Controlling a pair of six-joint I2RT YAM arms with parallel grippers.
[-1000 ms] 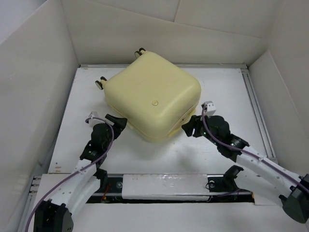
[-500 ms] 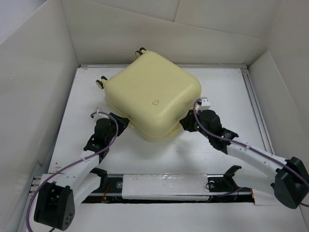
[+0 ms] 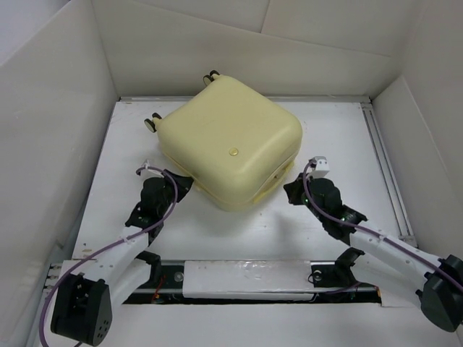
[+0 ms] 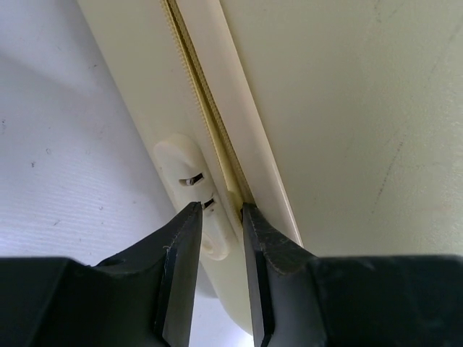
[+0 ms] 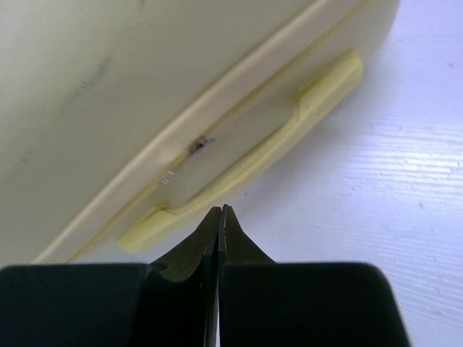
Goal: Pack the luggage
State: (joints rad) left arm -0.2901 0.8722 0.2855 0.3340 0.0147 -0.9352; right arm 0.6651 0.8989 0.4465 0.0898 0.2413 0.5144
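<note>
L gripper point(image 4: 219, 213): fingers a slit apart astride the zip seam point(image 4: 210, 108) by the lock plate point(image 4: 189, 173); keep tips on that seam. Luggage point(image 3: 228, 144) lies shut on the table point(image 3: 108, 217), twd the back. R gripper point(image 5: 220, 211): fingers pressed together, just short of the side handle point(image 5: 289, 137); brace the shell, don't shove.

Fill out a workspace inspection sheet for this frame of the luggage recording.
Surface: white table.
Job's things: luggage closed, lying flat, wheels at far left.
Clutter: nothing seen.
Grippers: left gripper narrowly parted at the zip seam, cannot tell if it grips anything; right gripper shut, empty, just short of the side handle.
Cables: purple cable along each arm.
Surroundings: white walls on three sides.
</note>
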